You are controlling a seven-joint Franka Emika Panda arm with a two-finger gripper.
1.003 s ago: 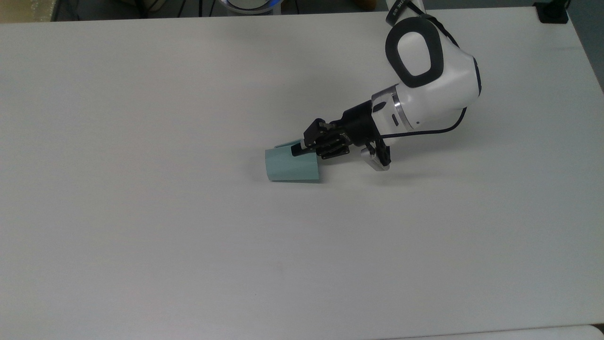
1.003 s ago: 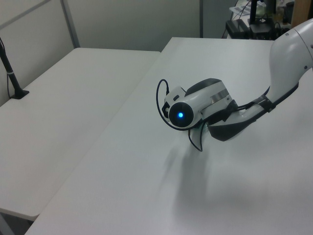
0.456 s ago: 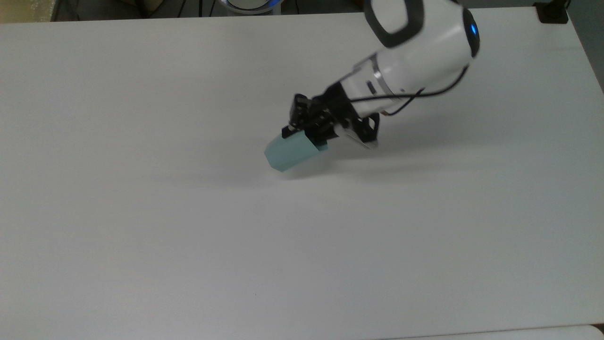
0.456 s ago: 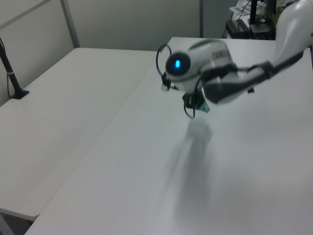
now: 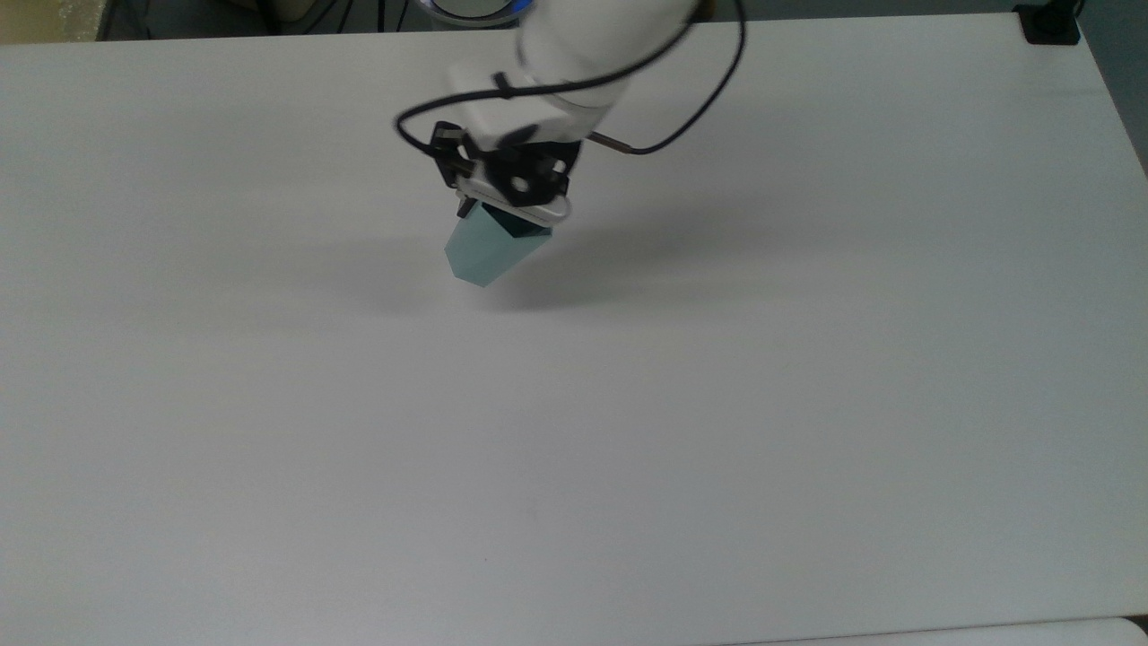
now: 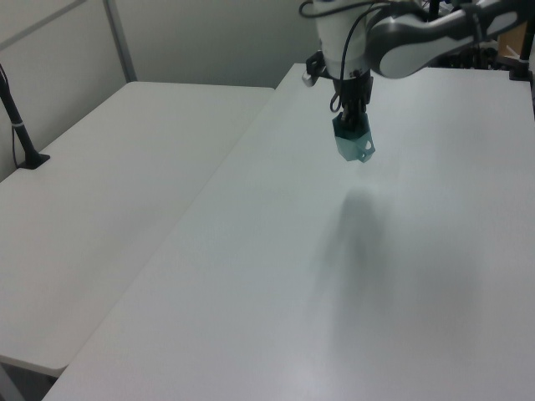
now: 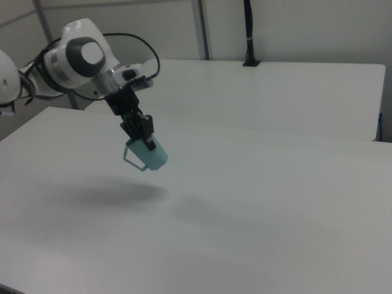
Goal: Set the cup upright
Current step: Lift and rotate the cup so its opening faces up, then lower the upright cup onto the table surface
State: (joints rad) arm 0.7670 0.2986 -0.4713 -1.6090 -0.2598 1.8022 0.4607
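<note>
Setting: white table bare around the work, with a second pale table seen beside it in the left view and a post clamped at the far edge in the right view.
Jaws: closed on the cup's rim end, one finger apparently inside the mouth and one outside; the gap itself is hidden by the cup wall.
Gripper: the gripper is pointed steeply down, so that whatever is clamped at the rim is hung base-first.
Cup: the cup is held in the air, clear of the table, its shadow lying apart from it; the narrower base is lowest and tilted off vertical, and the small handle is seen at its side in the right view.
Reason for the hold: a rim grip is judged to let the base be brought under the mouth.
Step in hand: reorientation nearly done; lowering and release are judged to remain.
Risk: a tilted base may tip the cup if let go early.
</note>
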